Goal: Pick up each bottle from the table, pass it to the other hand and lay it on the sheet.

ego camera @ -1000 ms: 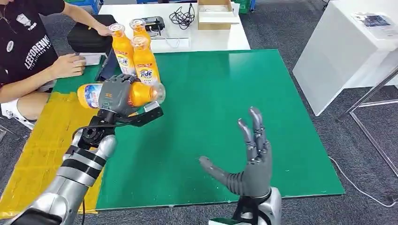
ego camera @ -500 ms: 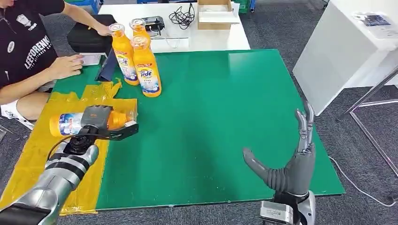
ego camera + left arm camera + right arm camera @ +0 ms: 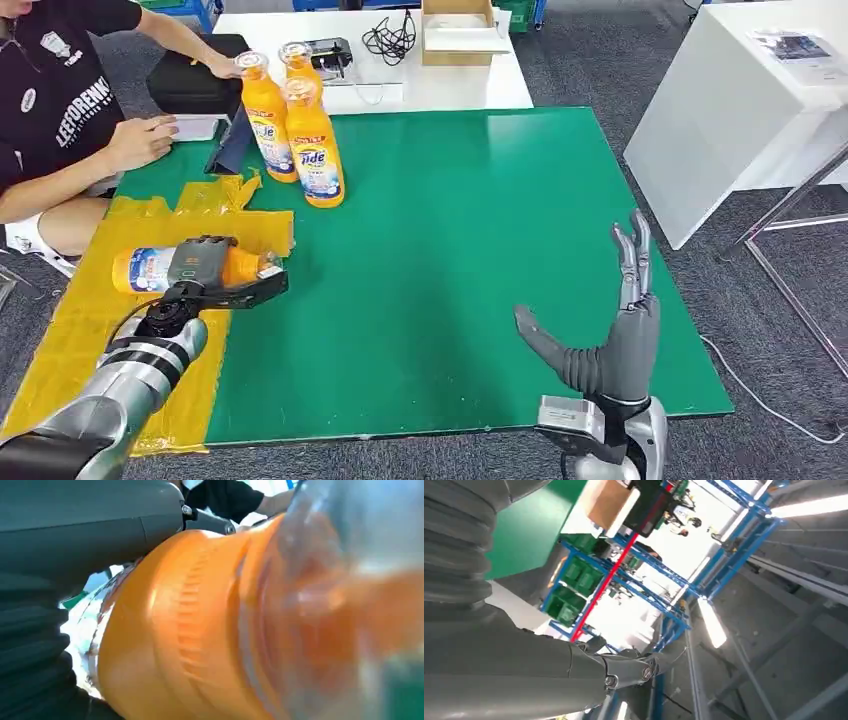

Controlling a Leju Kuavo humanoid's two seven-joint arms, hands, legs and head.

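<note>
green table [image 3: 470, 250], yellow sheet [image 3: 90, 330], upright bottles [image 3: 312, 140]

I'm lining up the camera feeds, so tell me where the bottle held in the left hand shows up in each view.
Head view: the held bottle lies sideways over the yellow sheet, gripped by the left hand.
Left wrist view: its orange body is close up and blurred.
Right wrist view: not in it.
Shared landmark: the green table, also at.

Overhead head view; close, perhaps blurred wrists.
</note>
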